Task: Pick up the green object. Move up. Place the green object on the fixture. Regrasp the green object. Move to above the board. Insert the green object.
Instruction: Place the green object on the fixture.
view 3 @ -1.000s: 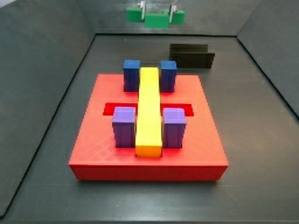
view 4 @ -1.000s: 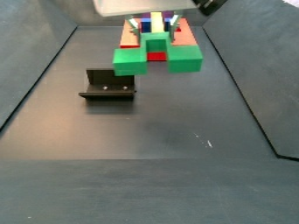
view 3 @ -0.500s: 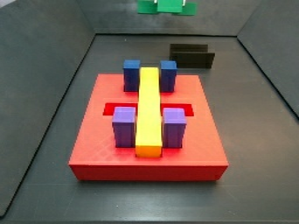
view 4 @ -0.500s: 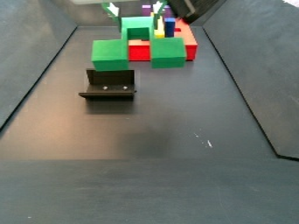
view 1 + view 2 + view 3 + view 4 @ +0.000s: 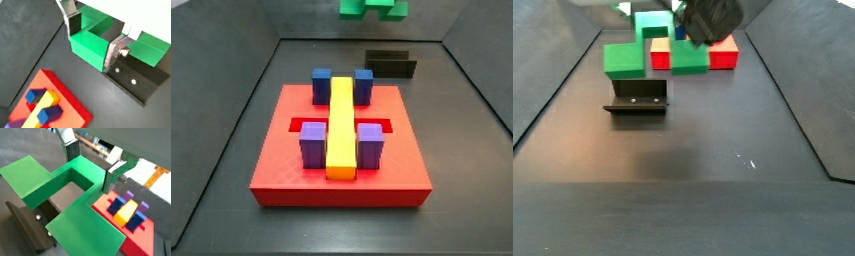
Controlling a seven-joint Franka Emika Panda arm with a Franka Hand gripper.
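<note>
1. The green object (image 5: 636, 47) is seen lifted off the floor in a side view, above the fixture (image 5: 637, 98), which stands on the dark floor near the left wall.
2. The tool (image 5: 95, 163) is clamped on the green object (image 5: 67, 198): in both wrist views the silver fingers (image 5: 117, 51) press against the piece's middle notch, with the two square ends spread to either side.
3. In a wrist view the green object (image 5: 100, 41) is seen directly over the fixture (image 5: 137, 75), not touching it.
4. The board (image 5: 341, 160) lies in the middle of the floor, carrying the blue blocks (image 5: 322, 85), the purple blocks (image 5: 313, 146) and the yellow bar (image 5: 342, 125) along its centre line.
5. In a side view the fixture (image 5: 392, 64) stands by the far wall, right of centre, with the green object (image 5: 372, 8) partly cut off at the picture's top edge.
</note>
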